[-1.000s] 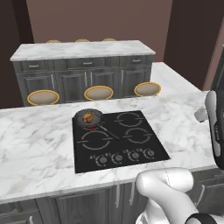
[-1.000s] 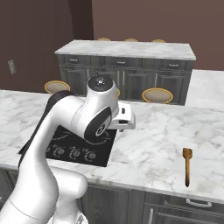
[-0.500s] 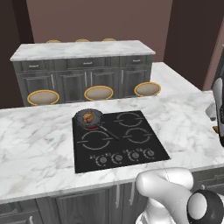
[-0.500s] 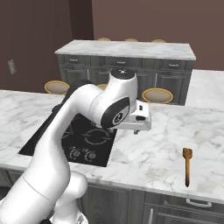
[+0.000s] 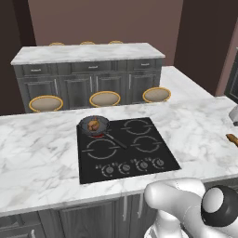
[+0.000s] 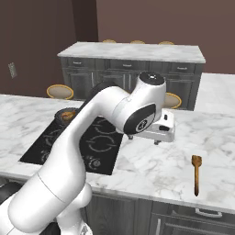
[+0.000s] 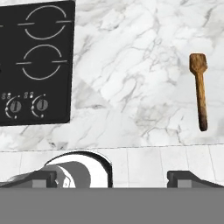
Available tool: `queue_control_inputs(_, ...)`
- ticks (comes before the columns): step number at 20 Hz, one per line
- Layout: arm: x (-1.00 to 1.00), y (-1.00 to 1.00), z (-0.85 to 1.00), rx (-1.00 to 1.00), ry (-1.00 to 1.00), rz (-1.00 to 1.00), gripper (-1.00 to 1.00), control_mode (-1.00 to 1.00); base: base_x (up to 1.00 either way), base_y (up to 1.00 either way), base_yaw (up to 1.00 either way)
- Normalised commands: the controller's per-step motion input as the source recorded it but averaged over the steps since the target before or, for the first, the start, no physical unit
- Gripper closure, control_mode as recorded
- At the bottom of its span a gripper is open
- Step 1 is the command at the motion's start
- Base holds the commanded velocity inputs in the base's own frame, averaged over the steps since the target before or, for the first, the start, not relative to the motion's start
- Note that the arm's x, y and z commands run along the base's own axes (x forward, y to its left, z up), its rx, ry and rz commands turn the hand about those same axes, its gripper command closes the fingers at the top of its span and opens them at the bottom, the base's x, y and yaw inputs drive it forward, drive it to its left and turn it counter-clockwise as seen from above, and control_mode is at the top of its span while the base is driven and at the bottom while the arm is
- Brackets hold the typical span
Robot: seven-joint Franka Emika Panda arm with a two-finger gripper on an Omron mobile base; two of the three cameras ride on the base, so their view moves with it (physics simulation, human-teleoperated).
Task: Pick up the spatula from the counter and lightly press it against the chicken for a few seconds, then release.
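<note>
A brown wooden spatula (image 6: 197,174) lies flat on the marble counter (image 6: 151,165), right of the cooktop, with its blade pointing away from the front edge. It also shows as the spatula (image 7: 200,92) at the right of the hand view and as the spatula (image 5: 232,138) at the right edge of the left base view. The chicken (image 5: 94,124) sits in a small dark pan (image 5: 86,123) on the cooktop's back left burner. My gripper (image 6: 143,139) hangs open and empty above the counter between cooktop and spatula, its fingertips (image 7: 43,177) wide apart.
The black cooktop (image 5: 125,148) has a row of knobs (image 5: 132,166) along its near side. The pan's handle (image 5: 116,139) reaches toward the cooktop's middle. Behind the island stand round stools (image 5: 104,98) and a second counter with drawers (image 5: 88,53). The counter's front edge (image 7: 131,146) is close under the hand.
My arm has swung to the right, carrying the hand from over the cooktop's edge toward the spatula. The jaws have stayed open, and the spatula and pan have not moved.
</note>
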Motion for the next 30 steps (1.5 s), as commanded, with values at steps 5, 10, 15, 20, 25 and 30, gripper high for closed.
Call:
queue_control_inputs(5, 0.00, -0.30, -0.19, 0.00, 0.00, -0.10, -1.00, -1.00, 0.00, 0.00, 0.00)
queue_control_inputs(10, 0.00, -0.22, -0.33, 0.00, 0.00, -0.06, -1.00, -1.00, 0.00, 0.00, 0.00)
queue_control_inputs(15, 0.00, -0.15, -0.14, 0.00, 0.00, 0.00, -1.00, -1.00, 0.00, 0.00, 0.00)
queue_control_inputs(20, 0.00, -0.26, -0.27, -0.01, 0.00, 0.01, -1.00, -1.00, 0.00, 0.00, 0.00)
queue_control_inputs(25, 0.00, -0.32, -0.38, -0.02, 0.05, 0.00, -1.00, -1.00, 0.00, 0.00, 0.00)
queue_control_inputs(30, 0.00, -0.36, -0.23, -0.04, 0.08, 0.03, -1.00, -1.00, 0.00, 0.00, 0.00)
